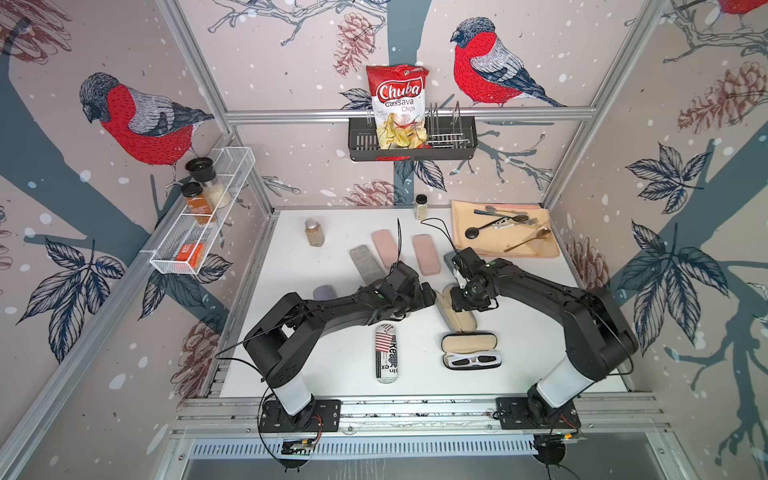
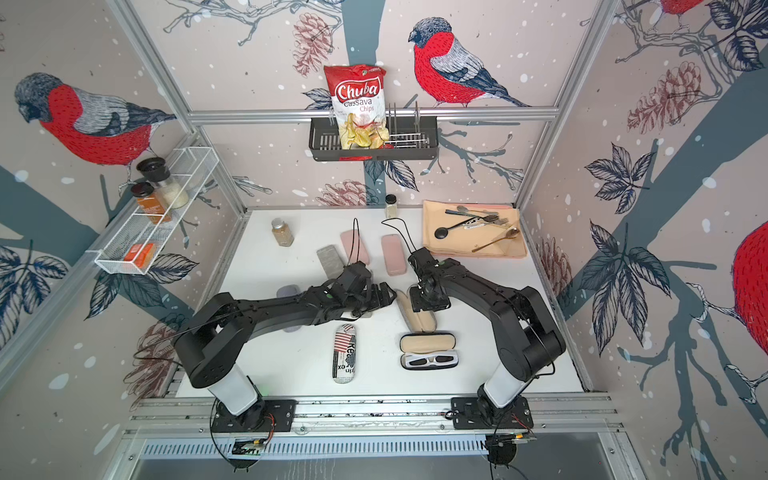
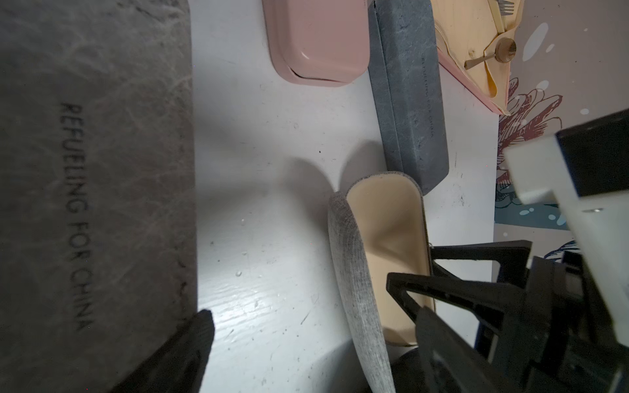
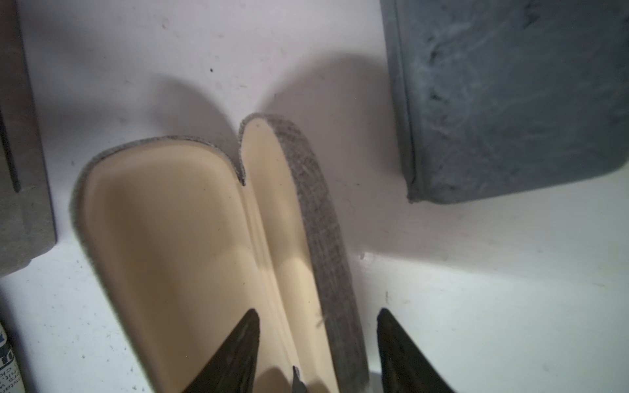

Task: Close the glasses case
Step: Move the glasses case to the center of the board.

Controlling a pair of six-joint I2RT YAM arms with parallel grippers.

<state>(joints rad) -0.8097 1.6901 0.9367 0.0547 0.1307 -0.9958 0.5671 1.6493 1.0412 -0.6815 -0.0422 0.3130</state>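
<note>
Overhead, both top views show a white table (image 1: pixel 349 374) boxed in by aluminium framing and wallpaper of red-breasted birds, leaves and pine cones. On the left wall hangs a white wire shelf (image 1: pixel 174 266) carrying spice jars (image 1: pixel 208 187) and an orange box (image 1: pixel 189 254). On the back wall a black basket (image 1: pixel 361 143) holds a bag of cassava chips (image 1: pixel 398 95).

On the table, from the left, stand a small jar (image 1: pixel 314 232), a lilac case (image 1: pixel 324 292) partly under the left arm, a grey case (image 1: pixel 365 261) and two pink cases (image 1: pixel 384 245). Nearer the front lies a closed case printed like newsprint (image 1: pixel 387 353).

The left gripper (image 1: pixel 428 296) hovers low at mid-table, jaws spread wide, just beside the glasses case (image 1: pixel 461 320). That case, grey fabric outside and beige inside, lies open in the middle of the table between the two grippers, one half flat and the other raised. The right gripper (image 4: pixel 317 311) straddles the raised half, one fingertip over the lining and one outside the shell. A sliver of gap shows there, so the jaws seem apart rather than pinching.

In front of it a black case (image 1: pixel 467 344) lies open with white sunglasses inside. A slate-blue case (image 4: pixel 510 102) lies just behind, and at the back right a beige placemat (image 1: pixel 461 216) bears cutlery (image 1: pixel 507 220).
</note>
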